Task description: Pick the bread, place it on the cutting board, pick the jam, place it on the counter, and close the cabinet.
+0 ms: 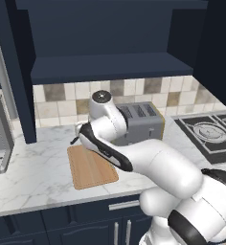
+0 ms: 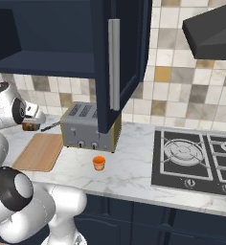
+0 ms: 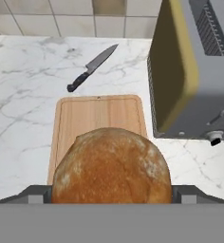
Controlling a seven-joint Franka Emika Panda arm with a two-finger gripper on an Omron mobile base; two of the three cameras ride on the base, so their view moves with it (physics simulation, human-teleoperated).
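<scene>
Between our claw's closed-in fingers sits the round brown crusty bread, held above the near end of the light wooden cutting board. Beyond it, hand view adds a black-handled knife; right base view shows the small orange jam jar on veined marble counter.

I see brown mottled bread, a tan board, an orange jam, white-grey veined counter, navy cabinet.
</scene>
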